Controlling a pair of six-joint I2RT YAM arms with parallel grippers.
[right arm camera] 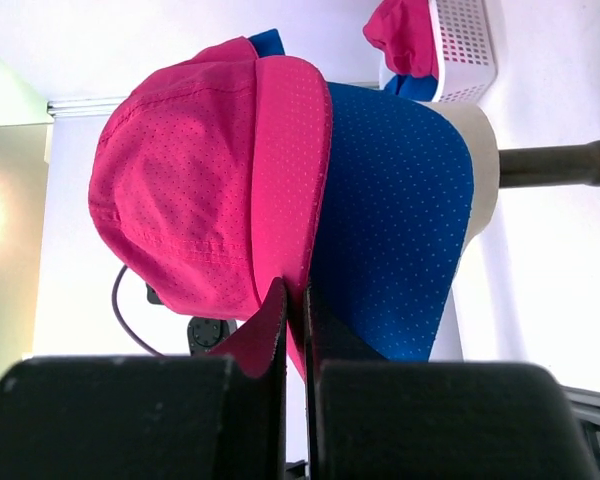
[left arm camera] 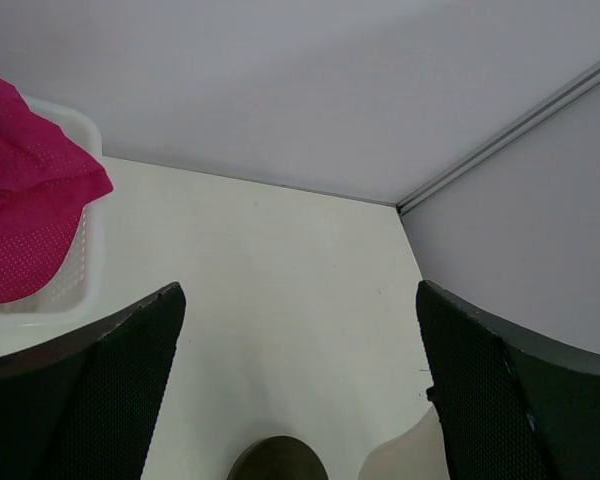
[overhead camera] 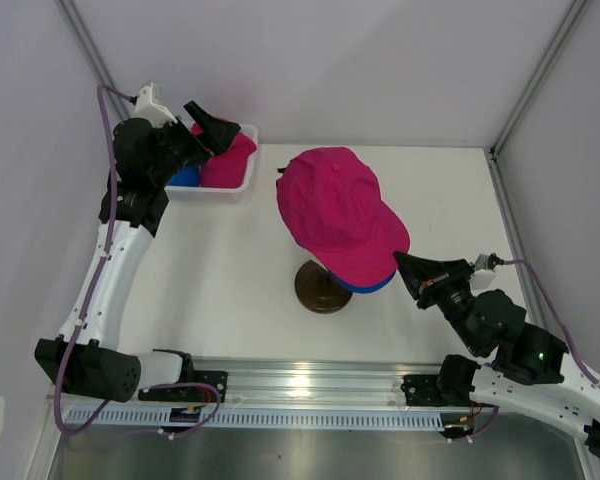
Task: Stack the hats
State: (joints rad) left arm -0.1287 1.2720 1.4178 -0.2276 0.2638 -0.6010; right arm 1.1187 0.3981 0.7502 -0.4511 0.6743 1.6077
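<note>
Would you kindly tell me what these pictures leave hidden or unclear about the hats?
Top view: the left gripper covers part of the basket, so what lies inside cannot be counted.
Top view: the pink cap hides most of the blue cap beneath it.
Left wrist view: a dark round thing is cut off by the bottom edge.
Right wrist view: the right gripper hides how much of the brim it pinches.

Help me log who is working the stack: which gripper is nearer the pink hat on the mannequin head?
Right. The right gripper is shut on the brim of the pink hat. The left gripper hangs open over the white basket at the far left, well apart.
</note>
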